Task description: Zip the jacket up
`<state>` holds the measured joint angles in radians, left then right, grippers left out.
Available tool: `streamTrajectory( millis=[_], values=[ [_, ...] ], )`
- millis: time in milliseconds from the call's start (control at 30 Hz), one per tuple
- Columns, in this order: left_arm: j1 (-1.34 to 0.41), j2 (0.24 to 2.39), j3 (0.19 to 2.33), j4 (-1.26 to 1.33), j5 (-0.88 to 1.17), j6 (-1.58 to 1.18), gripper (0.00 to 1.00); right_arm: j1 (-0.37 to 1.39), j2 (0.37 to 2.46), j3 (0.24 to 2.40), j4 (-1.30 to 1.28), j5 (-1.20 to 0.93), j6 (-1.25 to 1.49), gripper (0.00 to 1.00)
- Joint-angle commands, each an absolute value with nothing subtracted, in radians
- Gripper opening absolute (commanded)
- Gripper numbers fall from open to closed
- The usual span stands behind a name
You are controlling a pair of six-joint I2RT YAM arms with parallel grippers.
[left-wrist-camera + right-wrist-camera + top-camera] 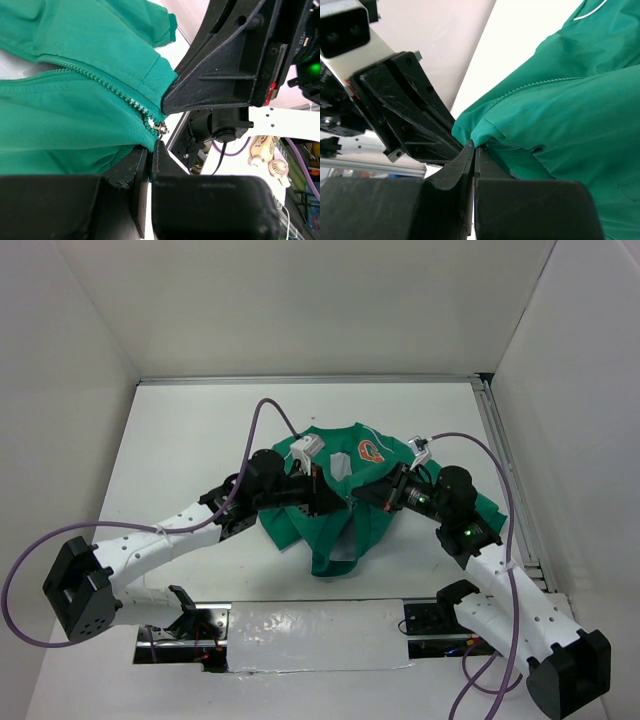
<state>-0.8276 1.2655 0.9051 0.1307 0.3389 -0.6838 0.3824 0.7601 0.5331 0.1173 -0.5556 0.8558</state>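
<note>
The green jacket (pixel 325 530) lies in the middle of the table, its orange chest patch (pixel 372 450) facing up. Its bottom hem is lifted and bunched between my two grippers. My left gripper (pixel 328 502) is shut on the hem beside the zipper. In the left wrist view the jaws (pixel 151 150) pinch green fabric just below the metal slider (pixel 161 129), and the zipper teeth (pixel 100 82) run up and left, partly apart. My right gripper (pixel 365 496) is shut on the other hem corner; the right wrist view shows it (pixel 475 149) pinching the fabric (pixel 560 115).
White enclosure walls stand on the left, back and right. A metal rail (pixel 505 470) runs along the table's right side. Purple cables (pixel 270 410) loop above both arms. A white strip (pixel 320 635) covers the near edge between the arm bases.
</note>
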Motion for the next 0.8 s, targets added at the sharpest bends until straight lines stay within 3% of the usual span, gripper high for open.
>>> streamTrajectory(
  millis=[0,100,167,267,300,400,533,767],
  values=[
    [-0.821,1.293,0.940,0.005,0.417,-0.683,0.00,0.351,0.778,0.634,0.131,-0.506,0.776,0.00],
    [-0.793,1.321,1.001,-0.025,0.405,-0.707,0.00,0.360,0.770,0.627,0.036,-0.492,0.712,0.01],
    [-0.785,1.325,1.020,-0.022,0.393,-0.710,0.00,0.364,0.756,0.626,-0.027,-0.485,0.670,0.07],
    [-0.779,1.327,1.042,-0.029,0.376,-0.712,0.00,0.367,0.741,0.624,-0.069,-0.517,0.621,0.30],
    [-0.779,1.328,1.055,-0.046,0.356,-0.713,0.00,0.367,0.741,0.630,-0.083,-0.529,0.608,0.44],
    [-0.767,1.332,1.069,-0.081,0.339,-0.739,0.00,0.385,0.739,0.646,-0.142,-0.567,0.546,0.56],
    [-0.746,1.327,1.063,-0.072,0.379,-0.759,0.00,0.413,0.724,0.621,-0.152,-0.598,0.528,0.66],
    [-0.730,1.321,1.071,-0.057,0.426,-0.788,0.00,0.485,0.672,0.546,-0.072,-0.583,0.532,0.72]
  ],
)
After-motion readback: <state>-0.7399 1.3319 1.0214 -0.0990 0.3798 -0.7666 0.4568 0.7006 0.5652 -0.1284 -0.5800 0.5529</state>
